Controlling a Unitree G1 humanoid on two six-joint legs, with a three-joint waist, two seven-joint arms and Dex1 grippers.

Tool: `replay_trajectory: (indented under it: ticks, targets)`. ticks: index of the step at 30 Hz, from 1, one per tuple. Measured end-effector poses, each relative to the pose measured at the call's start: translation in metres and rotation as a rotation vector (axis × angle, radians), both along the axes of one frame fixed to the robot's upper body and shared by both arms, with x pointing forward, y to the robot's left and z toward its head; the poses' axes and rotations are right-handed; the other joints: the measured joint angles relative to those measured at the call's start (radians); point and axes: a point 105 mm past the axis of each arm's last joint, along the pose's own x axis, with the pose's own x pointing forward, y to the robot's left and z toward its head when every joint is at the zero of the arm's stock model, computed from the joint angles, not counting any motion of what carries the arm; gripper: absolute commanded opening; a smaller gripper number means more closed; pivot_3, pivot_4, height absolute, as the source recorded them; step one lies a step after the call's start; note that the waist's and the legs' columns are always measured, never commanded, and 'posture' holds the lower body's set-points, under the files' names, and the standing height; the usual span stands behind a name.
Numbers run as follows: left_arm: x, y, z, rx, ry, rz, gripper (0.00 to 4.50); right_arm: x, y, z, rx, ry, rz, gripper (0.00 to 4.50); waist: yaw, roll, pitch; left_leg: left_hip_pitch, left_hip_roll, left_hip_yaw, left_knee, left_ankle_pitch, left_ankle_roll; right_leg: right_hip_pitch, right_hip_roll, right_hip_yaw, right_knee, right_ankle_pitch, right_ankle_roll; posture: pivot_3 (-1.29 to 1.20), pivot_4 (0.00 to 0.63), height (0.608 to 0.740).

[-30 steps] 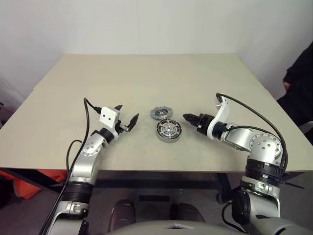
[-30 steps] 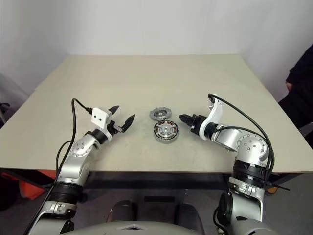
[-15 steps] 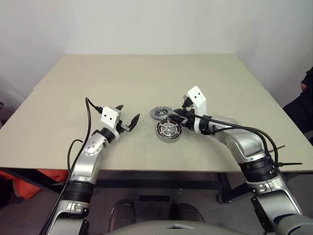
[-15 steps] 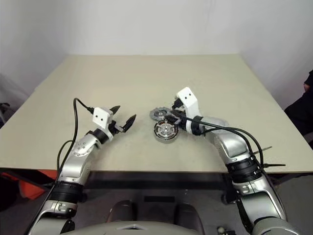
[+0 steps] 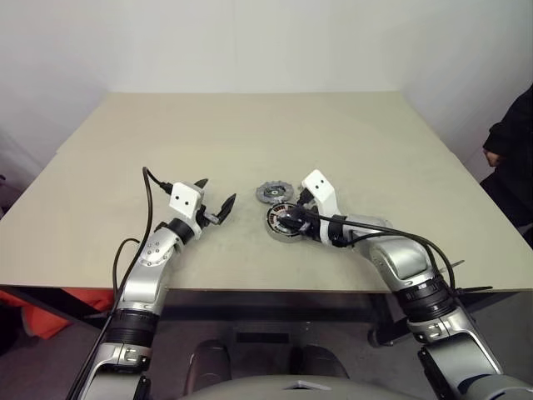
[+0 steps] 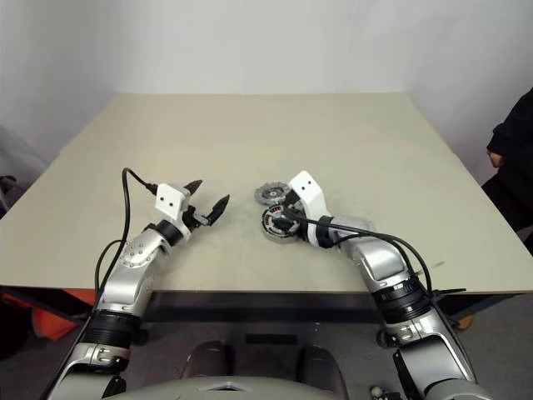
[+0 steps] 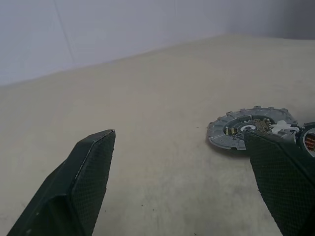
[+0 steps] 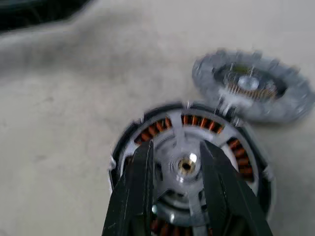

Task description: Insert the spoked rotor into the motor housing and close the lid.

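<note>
The left end effector hovers left of centre in the head views, just above the worktop, its two black fingers spread wide and holding nothing; it has not shifted over the last second; in its own wrist view the fingers frame bare worktop, with the lid at the right edge.

At mid-frame the lid lies flat on the worktop, grey and notched, just above and touching or nearly touching the housing; the housing sits just below it, and the right wrist view shows copper windings ringing a silver spoked disc with a brass centre, so the rotor looks already seated inside the housing, though I judge that from this view alone.

To the right, the change: a second ago the right end effector lay level at the right of the housing, clear of it; it has since swung in leftward, rolled over and tipped down, and now hangs directly over the housing; its fingers stand part open either side of the hub, and whether they pinch the hub or merely straddle it I cannot tell.

For the task this reads as the rotor being pressed home or checked; the lid is not yet on, so closing remains.

A person's dark sleeve shows at the right edge.
</note>
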Motion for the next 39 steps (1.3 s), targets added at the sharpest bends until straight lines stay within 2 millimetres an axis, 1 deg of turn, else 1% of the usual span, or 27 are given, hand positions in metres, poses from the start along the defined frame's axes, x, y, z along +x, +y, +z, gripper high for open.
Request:
replay_trajectory:
  ticks: [3,7,11,12,15,16,18,21,23,24,26,29,31,33,39]
  targets:
    - [0.0,0.0,0.001,0.0,-0.003,0.0,4.36,0.002,-0.001,-0.002,-0.013,-0.017,-0.004,1.63,-0.001,-0.001,-0.001,0.003,0.0,0.0,0.0,0.0,0.0,0.003,0.0,0.0,0.0,0.0,0.0,0.0,0.0,0.74]
    - [0.0,0.0,0.001,0.0,-0.003,0.002,4.36,0.002,-0.002,-0.002,-0.018,-0.02,-0.001,1.63,-0.001,-0.001,-0.001,0.003,0.0,0.0,0.001,0.0,0.0,0.003,0.0,0.0,0.0,0.0,0.0,0.0,0.0,0.74]
    - [0.0,0.0,0.001,0.0,-0.004,0.003,4.36,0.002,-0.004,0.003,-0.008,-0.037,0.022,1.63,-0.001,-0.001,-0.001,0.002,0.0,0.0,0.001,0.0,0.0,0.002,0.0,0.0,0.0,0.0,0.0,0.0,0.0,0.74]
    - [0.0,0.0,0.001,0.0,-0.004,0.002,4.36,0.003,-0.003,0.009,0.006,-0.061,0.037,1.63,0.0,-0.001,0.0,0.002,0.0,0.0,0.001,0.0,0.0,0.002,0.0,0.0,0.0,0.0,0.0,0.0,0.0,0.74]
    - [0.0,0.0,0.001,0.0,-0.005,0.002,4.36,0.007,-0.001,0.038,0.031,-0.185,0.107,1.63,-0.001,-0.001,0.0,0.001,0.0,0.0,0.001,0.0,0.0,0.002,0.0,0.0,0.0,0.0,0.0,0.0,0.0,0.74]
    - [0.001,0.0,0.002,-0.001,-0.006,0.001,4.36,0.009,-0.001,0.051,0.026,-0.24,0.136,1.63,0.0,-0.001,-0.001,0.002,0.0,0.0,0.001,0.0,0.0,0.002,0.0,0.0,0.0,0.0,0.0,0.0,0.0,0.74]
    - [0.001,-0.001,0.003,-0.002,-0.009,-0.001,4.36,0.008,-0.005,0.067,-0.032,-0.331,0.233,1.63,0.0,-0.001,-0.001,0.001,0.0,0.0,0.001,0.0,0.001,0.002,0.0,0.0,0.0,0.0,0.0,0.0,0.0,0.74]
    - [0.002,-0.001,0.002,-0.002,-0.006,0.0,4.36,0.006,-0.016,0.076,-0.174,-0.407,0.387,1.63,0.002,-0.001,0.0,0.001,0.0,0.0,0.001,-0.001,0.002,0.002,0.0,0.0,0.0,0.0,0.0,0.0,0.0,0.74]
    - [0.003,-0.002,0.001,-0.003,-0.003,-0.003,4.36,0.006,-0.024,0.074,-0.286,-0.43,0.501,1.63,0.001,-0.001,0.0,0.001,0.0,0.0,0.002,-0.001,0.002,0.002,0.0,0.0,0.0,0.0,0.0,0.0,0.0,0.74]
    - [0.003,-0.002,0.002,-0.004,-0.005,-0.008,4.36,0.007,-0.028,0.073,-0.33,-0.44,0.542,1.98,0.001,-0.002,0.0,0.001,0.0,0.0,0.002,-0.001,0.002,0.002,0.0,-0.001,0.0,0.0,0.0,0.0,0.0,0.74]
    - [0.003,-0.006,0.002,-0.008,0.004,-0.032,4.36,0.013,-0.034,0.071,-0.456,-0.469,0.641,2.46,-0.003,-0.001,0.0,0.001,0.001,0.0,0.003,-0.001,0.002,0.002,0.0,0.0,0.001,0.0,-0.001,0.0,0.0,0.74]
    - [0.001,-0.015,0.001,-0.022,0.03,-0.078,4.36,0.023,-0.038,0.075,-0.587,-0.526,0.735,2.46,-0.004,-0.002,0.0,0.001,0.001,0.0,0.004,-0.001,0.002,0.002,0.0,-0.001,0.002,0.001,-0.001,0.0,0.0,0.74]
    - [-0.001,-0.018,0.003,-0.032,0.043,-0.104,4.36,0.027,-0.041,0.073,-0.663,-0.549,0.794,2.46,-0.002,-0.002,0.0,0.001,0.001,0.0,0.004,-0.002,0.003,0.002,0.0,-0.001,0.002,0.001,-0.002,0.0,0.0,0.74]
    - [-0.004,-0.023,0.003,-0.036,0.06,-0.144,4.36,0.03,-0.046,0.063,-0.743,-0.546,0.856,2.46,-0.003,-0.002,0.0,0.0,0.001,0.0,0.005,-0.002,0.004,0.002,0.0,-0.001,0.002,0.004,-0.007,0.0,0.0,0.74]
    - [-0.015,-0.03,-0.001,-0.032,0.13,-0.232,4.36,0.032,-0.045,0.034,-0.843,-0.523,0.988,2.46,-0.005,-0.002,0.0,-0.001,0.001,0.0,0.005,-0.003,0.005,0.001,0.0,-0.001,0.002,0.005,-0.009,0.0,0.0,0.74]
